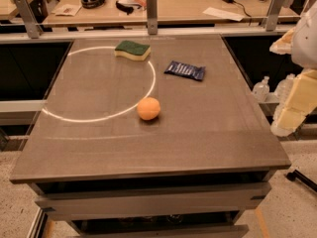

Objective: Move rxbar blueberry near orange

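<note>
Your gripper (289, 114) hangs at the right edge of the frame, off the right side of the table (213, 133) and well apart from everything on it. It shows only as a pale mass with the arm above it, so you cannot tell whether it is open or closed, and it holds nothing of the task.

Nearest to it on the tabletop is the rxbar blueberry (184, 70), lying flat right of centre in the upper half, its long side running roughly left to right with a slight tilt. The orange (148, 108) sits below and left of it near the middle of the frame, close by but not touching. A green-and-yellow sponge (132, 50) lies at upper centre.

The step in hand looks like the approach, as the bar is untouched. To do it well:
- Come in from the right and above, and line the grip across the bar's short width, not its length.
- Descend squarely, because a flat wrapper is likely to slip away from a glancing contact.
- Carry it only the short way down and left, and set it just beside the orange without nudging the fruit, which would probably roll.

The wrapper carries white lettering, but you cannot read it from here, and no other label is legible.
</note>
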`<act>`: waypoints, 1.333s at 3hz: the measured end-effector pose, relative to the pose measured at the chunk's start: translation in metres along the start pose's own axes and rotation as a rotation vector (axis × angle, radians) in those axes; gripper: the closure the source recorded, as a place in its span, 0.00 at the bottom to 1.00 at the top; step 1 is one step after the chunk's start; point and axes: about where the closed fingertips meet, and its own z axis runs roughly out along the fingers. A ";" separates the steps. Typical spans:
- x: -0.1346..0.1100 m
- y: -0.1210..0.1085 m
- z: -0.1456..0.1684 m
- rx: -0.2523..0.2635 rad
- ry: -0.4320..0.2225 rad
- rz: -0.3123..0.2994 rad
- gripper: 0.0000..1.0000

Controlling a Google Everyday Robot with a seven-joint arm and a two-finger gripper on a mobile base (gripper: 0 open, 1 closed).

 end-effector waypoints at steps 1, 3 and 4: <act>0.000 0.000 0.000 0.002 -0.001 -0.001 0.00; -0.025 -0.024 0.016 0.001 -0.099 0.016 0.00; -0.040 -0.035 0.027 -0.011 -0.147 0.020 0.00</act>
